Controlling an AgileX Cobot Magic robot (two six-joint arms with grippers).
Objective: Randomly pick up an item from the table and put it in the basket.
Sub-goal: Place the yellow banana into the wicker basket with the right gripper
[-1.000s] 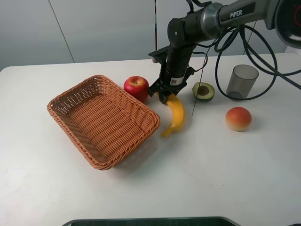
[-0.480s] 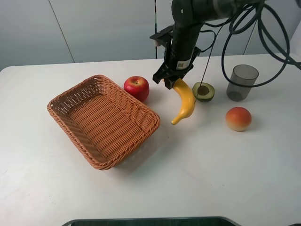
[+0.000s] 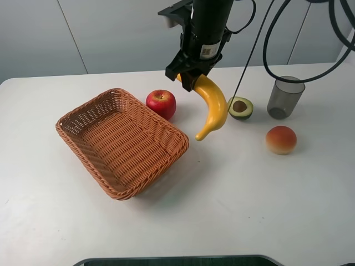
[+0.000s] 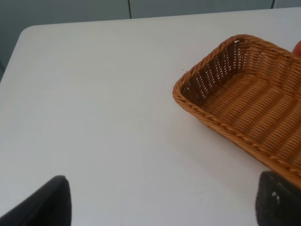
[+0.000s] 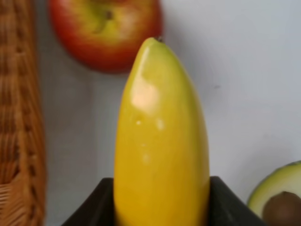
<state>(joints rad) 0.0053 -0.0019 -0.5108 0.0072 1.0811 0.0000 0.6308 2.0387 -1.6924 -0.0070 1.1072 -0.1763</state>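
- The right gripper (image 3: 191,78) points downward. Its two dark fingers (image 5: 89,209) are pinching the upper end of the banana (image 3: 213,104), one pressed against each flank.
- Below those fingers the banana hangs in a long curve. Its free tip is the lowest part and turns toward the basket (image 3: 178,145).
- The fruit appears to hang clear of the table (image 3: 249,194), though the high view alone does not settle whether the tip is off the surface.
- The basket lies lower than the right fingers and off to one side, apart from them. The banana's tip is near the basket's closest corner but outside the braided rim.
- In the right wrist view the banana fills the whole space between the fingers. Beyond its tip sits the red apple (image 5: 106,30), blurred, with a strip of woven basket wall along one side.
- The red apple stands on the table just beside the basket's rim, below the right fingers on the basket's side of the banana.
- An avocado half (image 3: 240,107) lies on the other side of the hanging banana, close to it, cut face up with its stone showing.
- Farther out on that same side are a grey cup (image 3: 285,97) and an orange-red fruit (image 3: 280,139), both well apart from the fingers.
- The left gripper (image 4: 162,205) has its fingers spread wide. Only the dark fingertips (image 4: 49,202) show, with bare table between them.
- Ahead of the left fingers lies a corner of the basket, not touching them.
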